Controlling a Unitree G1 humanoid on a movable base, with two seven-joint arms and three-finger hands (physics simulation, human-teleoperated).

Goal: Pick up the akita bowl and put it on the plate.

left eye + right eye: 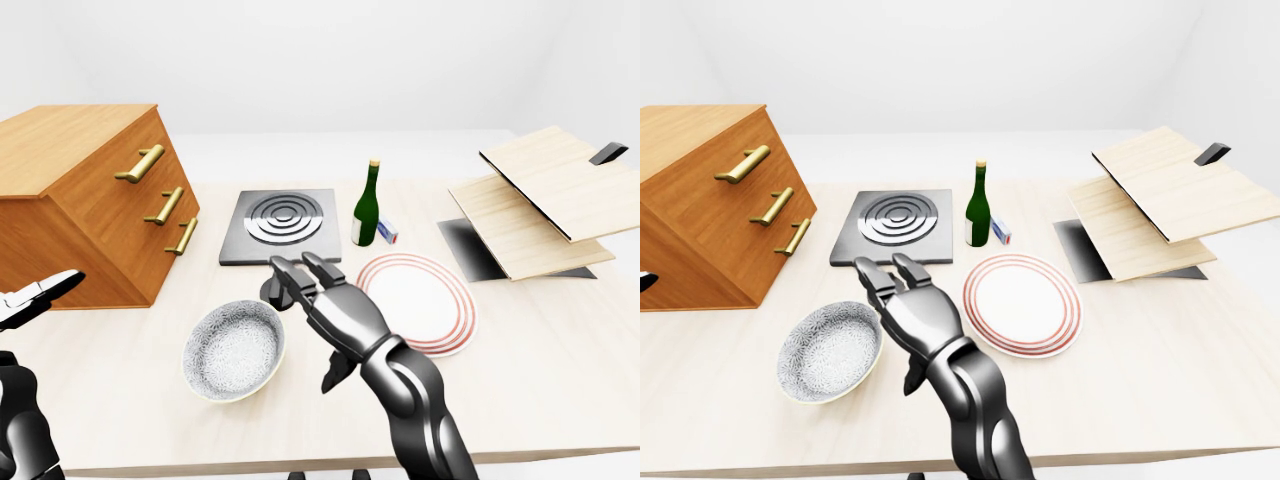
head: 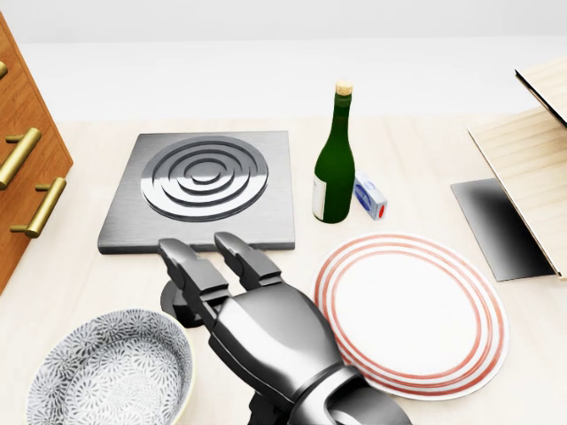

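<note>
Right, my right hand [image 1: 345, 318] hovers palm down, fingers [image 2: 188, 266] apart, gripping nothing; the akita bowl [image 1: 232, 350] lies just to its left on the table [image 1: 560, 340], the plate [image 1: 425, 300] to its right — I judge the bowl stiff, slick, breakable; I'd pinch its nearest rim — thumb inside.

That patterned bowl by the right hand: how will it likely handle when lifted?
The akita bowl looks rigid and glazed, so it is probably stiff but slippery for the open right hand. Its wide, shallow shape suggests a rim pinch could tilt it. Empty and sitting flat, it seems unlikely to roll.
</note>
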